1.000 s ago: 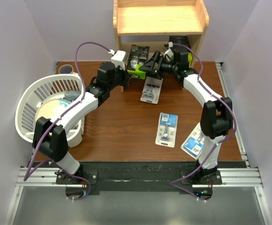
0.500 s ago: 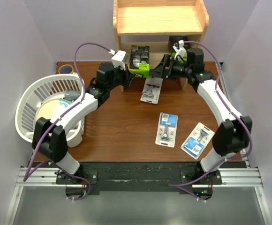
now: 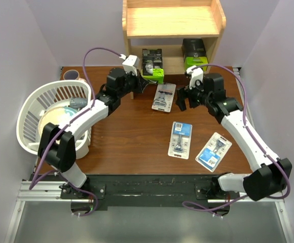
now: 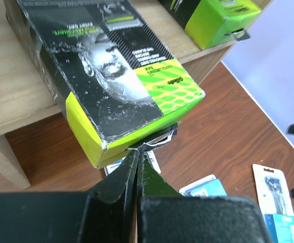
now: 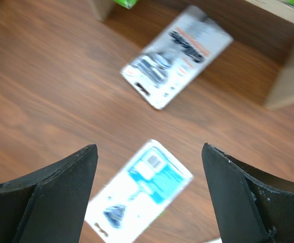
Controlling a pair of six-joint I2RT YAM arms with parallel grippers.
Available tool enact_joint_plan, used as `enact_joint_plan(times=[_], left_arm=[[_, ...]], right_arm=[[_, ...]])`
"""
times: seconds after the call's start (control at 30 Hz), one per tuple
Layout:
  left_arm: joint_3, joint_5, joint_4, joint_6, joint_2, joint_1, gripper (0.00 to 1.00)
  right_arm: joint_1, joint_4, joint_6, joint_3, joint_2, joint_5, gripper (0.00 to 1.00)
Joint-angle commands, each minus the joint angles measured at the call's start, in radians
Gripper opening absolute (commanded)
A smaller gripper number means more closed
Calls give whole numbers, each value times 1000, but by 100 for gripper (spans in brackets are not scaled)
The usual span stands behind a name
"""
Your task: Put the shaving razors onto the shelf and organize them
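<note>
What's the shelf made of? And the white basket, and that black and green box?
The shelf looks like pale, unpainted wood, since grain lines show on it. The white basket seems to be shiny moulded plastic with slotted walls. The black box is probably glossy printed cardboard, because its folded edges are scuffed white.

From my station the overhead view is bright and even, lit from above. The arms throw only soft, short shadows on the tabletop (image 3: 132, 136), and the lower tier of the shelf (image 3: 173, 21) sits dimmer. The left wrist feed is crisp on the black box (image 4: 116, 71), while the left claw (image 4: 137, 154) reads as a dark, slightly soft mass. The right wrist feed is smeared: the upper blister card (image 5: 177, 55) and lower blister card (image 5: 142, 190) are blurred, their print unreadable, between the black silhouettes of the right claw (image 5: 148, 149).
</note>
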Motion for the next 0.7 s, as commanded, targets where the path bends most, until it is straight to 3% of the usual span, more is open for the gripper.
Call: enact_joint_plan(times=[0.0, 0.43, 0.47, 0.5, 0.57, 0.67], left_arm=[[56, -12, 106, -6, 12, 8, 6], [129, -93, 102, 19, 78, 6, 9], [128, -91, 94, 21, 77, 6, 11], [126, -82, 91, 22, 66, 6, 22], [103, -67, 87, 24, 31, 6, 34], [63, -27, 65, 42, -23, 8, 43]], right_arm=[[4, 35, -136, -34, -50, 144, 87], [88, 122, -380, -237, -188, 196, 85], [93, 121, -397, -256, -193, 196, 85], [94, 119, -406, -264, -201, 196, 85], [102, 137, -441, -280, -211, 211, 85], [139, 224, -511, -286, -205, 257, 87]])
